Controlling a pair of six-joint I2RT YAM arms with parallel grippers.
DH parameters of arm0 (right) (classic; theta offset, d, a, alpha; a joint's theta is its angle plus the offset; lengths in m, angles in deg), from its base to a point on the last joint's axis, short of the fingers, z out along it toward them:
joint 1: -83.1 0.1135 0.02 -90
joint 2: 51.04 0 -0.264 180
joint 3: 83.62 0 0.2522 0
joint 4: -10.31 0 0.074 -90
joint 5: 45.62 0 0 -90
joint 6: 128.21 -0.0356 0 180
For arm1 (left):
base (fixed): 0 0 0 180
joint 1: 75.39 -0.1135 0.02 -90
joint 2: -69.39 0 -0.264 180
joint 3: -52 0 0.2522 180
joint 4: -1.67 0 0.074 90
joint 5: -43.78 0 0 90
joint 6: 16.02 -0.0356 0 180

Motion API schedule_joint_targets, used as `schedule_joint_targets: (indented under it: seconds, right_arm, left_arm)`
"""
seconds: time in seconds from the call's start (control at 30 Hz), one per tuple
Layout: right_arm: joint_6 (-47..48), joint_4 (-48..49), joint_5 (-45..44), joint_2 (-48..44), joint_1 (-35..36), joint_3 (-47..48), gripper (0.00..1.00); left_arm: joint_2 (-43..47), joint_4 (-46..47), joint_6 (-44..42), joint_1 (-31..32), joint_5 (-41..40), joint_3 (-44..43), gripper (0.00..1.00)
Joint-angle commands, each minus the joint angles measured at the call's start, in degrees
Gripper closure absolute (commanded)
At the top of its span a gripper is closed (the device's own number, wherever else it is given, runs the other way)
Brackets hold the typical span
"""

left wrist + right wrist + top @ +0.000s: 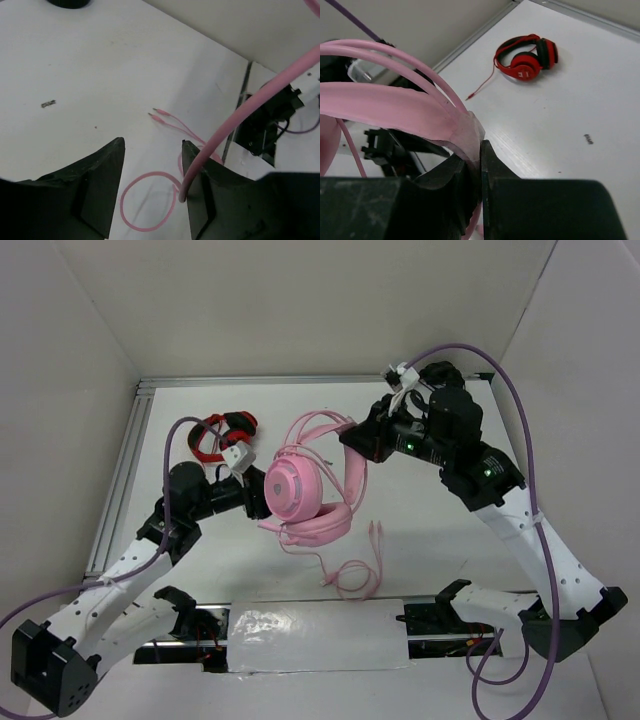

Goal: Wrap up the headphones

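Pink headphones [322, 522] held up off table [440, 540], mid-workspace, between both arms. R gripper [481, 150] pinched together on the headband [395, 107], fingers meeting w/ pink band caught at their tips. L gripper [152, 145] fingers apart, nothing clamped; it sits just beside one cup [288, 488] in top view, contact unclear. Cable [235, 120] runs down past L gripper's one finger, then lies in loose loops on table; twin plugs [159, 114] rest flat further out. Red-and-black headset [525, 59] lies near back-left, well apart from the pink set
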Motion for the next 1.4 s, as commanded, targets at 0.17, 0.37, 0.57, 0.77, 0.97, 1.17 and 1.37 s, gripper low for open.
schedule_joint_targets:
  seconds: [0.17,0.37,0.57,0.77,0.97,1.17,1.37]
  right_arm:
    - [-20.1,6.2,-0.7,-0.5,-0.1,5.6,1.0]
    - [-21.3,3.8,0.6,1.0,1.4,9.2,1.0]
    - [-25.1,4.9,-5.3,-0.7,1.6,11.2,1.0]
    - [-28.7,5.5,-11.5,-1.1,1.4,14.5,1.0]
    - [-28.2,3.5,-16.9,0.1,0.2,20.6,1.0]
    - [-30.2,5.1,-16.7,0.4,-1.6,20.8,1.0]
    - [-31.8,5.0,-12.1,0.7,-1.8,21.1,1.0]
  left_arm:
    - [0.3,19.2,5.4,3.9,10.0,7.8,0.04]
    - [-8.1,29.9,4.6,8.8,10.5,9.0,0.01]
    - [-14.0,32.5,4.6,13.2,7.5,9.0,0.01]
    - [-18.6,41.2,6.6,16.3,8.9,12.3,0.02]
    - [-22.2,43.6,8.8,18.0,10.0,13.5,0.16]
    - [-25.1,54.8,11.8,19.2,11.5,15.9,0.13]
    - [-34.8,64.2,13.3,20.3,13.3,9.8,0.12]
